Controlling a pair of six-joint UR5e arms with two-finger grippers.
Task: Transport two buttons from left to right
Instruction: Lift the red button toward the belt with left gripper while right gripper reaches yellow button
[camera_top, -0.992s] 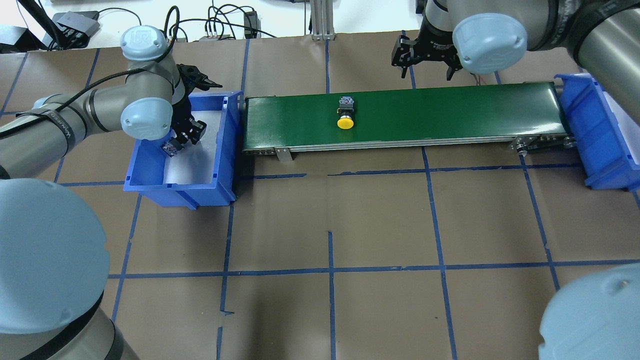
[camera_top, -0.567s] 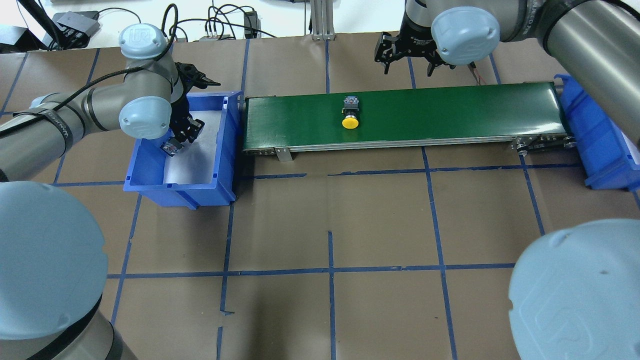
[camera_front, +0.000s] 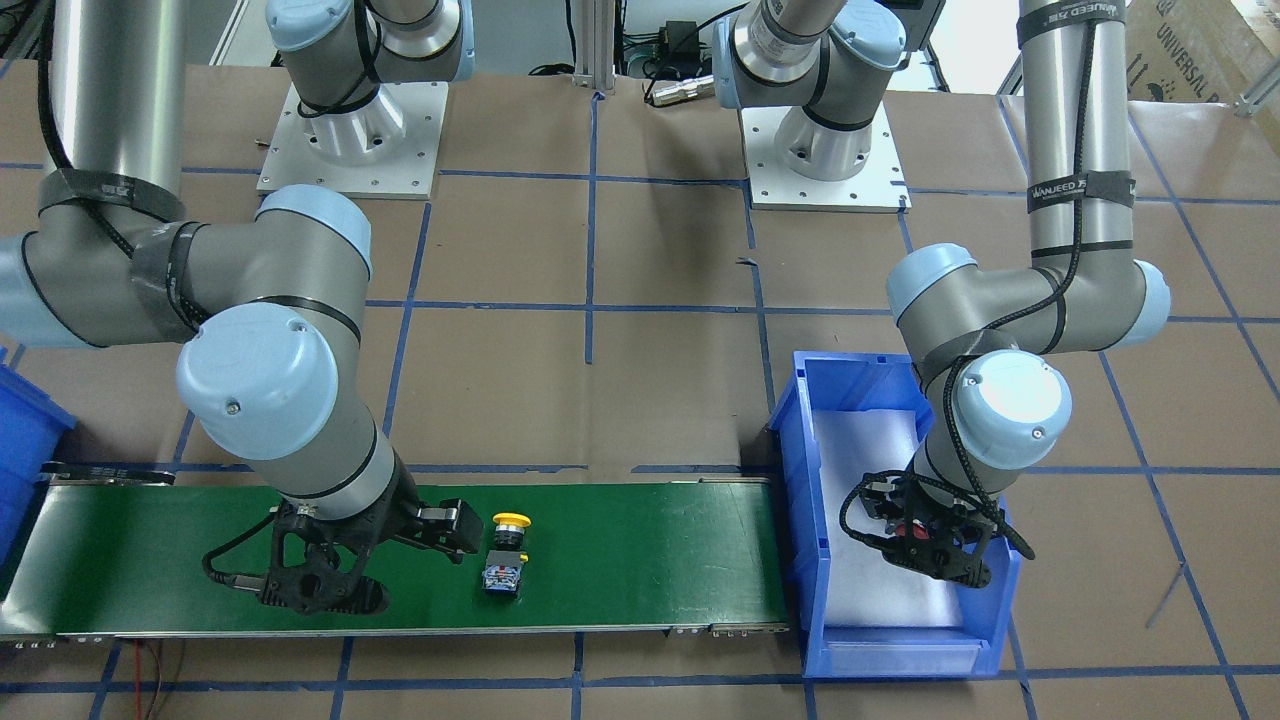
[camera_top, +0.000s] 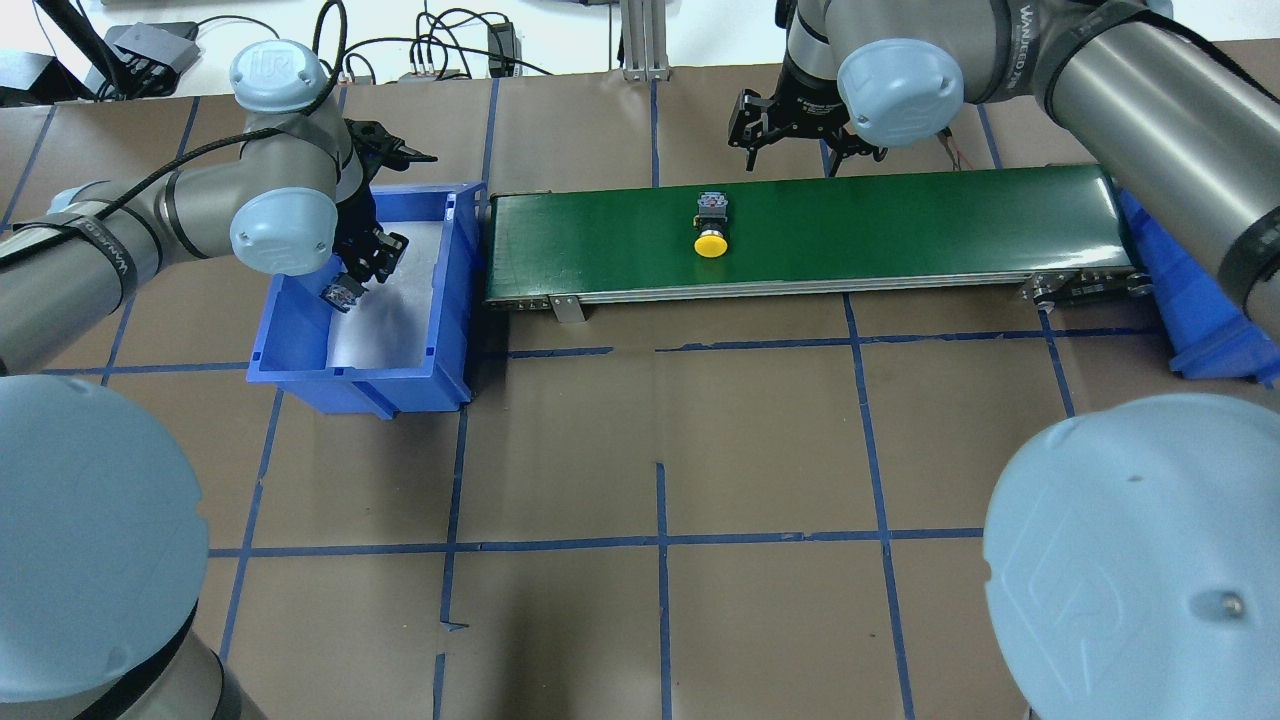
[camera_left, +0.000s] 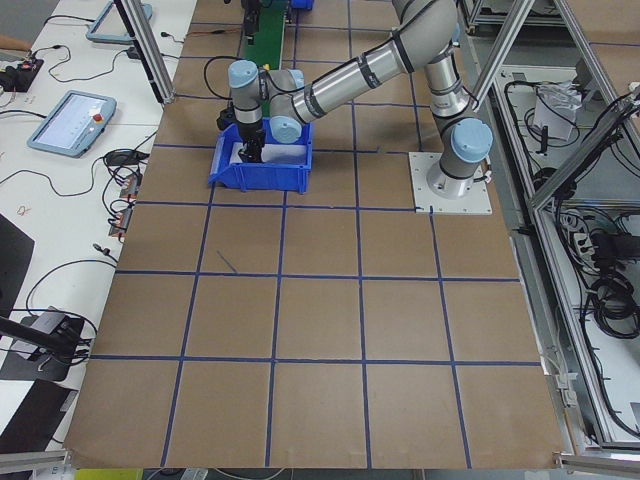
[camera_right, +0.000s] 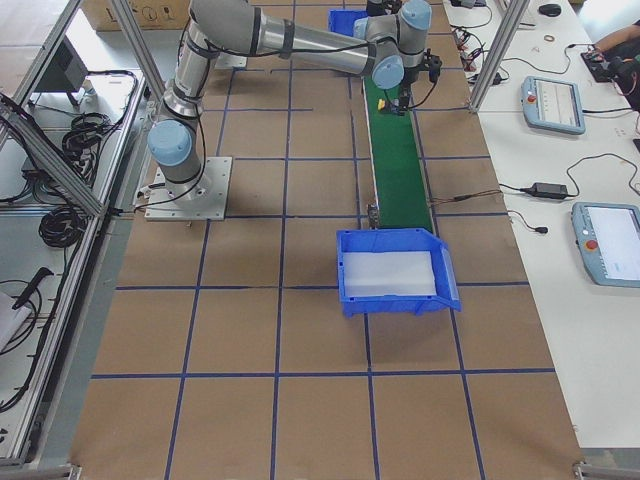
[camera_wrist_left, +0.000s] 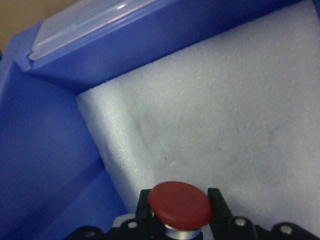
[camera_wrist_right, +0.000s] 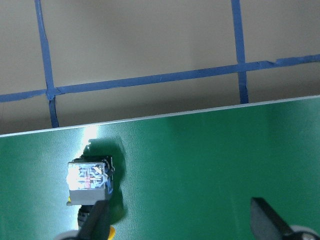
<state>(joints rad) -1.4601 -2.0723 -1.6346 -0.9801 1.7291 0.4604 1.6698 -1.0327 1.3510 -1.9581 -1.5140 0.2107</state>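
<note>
Left claw (camera_wrist_left: 179, 200) stays clenched on the red button (camera_wrist_left: 181, 207), holding it over the foam floor of the left bin (camera_top: 455, 300). Over the last second we see it hardly shift. Our right claw (camera_wrist_right: 182, 220) is released, with its jaws spread wide. In the overhead view it has swung toward 9 o'clock, closing on the yellow button (camera_top: 711, 228). That button lies on its side on the green belt (camera_top: 900, 215), cap toward 6 o'clock. It has crept a little toward 3 o'clock, so we judge the belt is carrying it.

In the right wrist view one finger (camera_wrist_right: 97, 222) sits right at the button's cap end, while the other is well apart at 3 o'clock. The claw is not yet centred on it.

For the task, we reckon one button is partway toward the right bin (camera_top: 1200, 340) at the belt's 3 o'clock end. The other has not yet left its bin.
</note>
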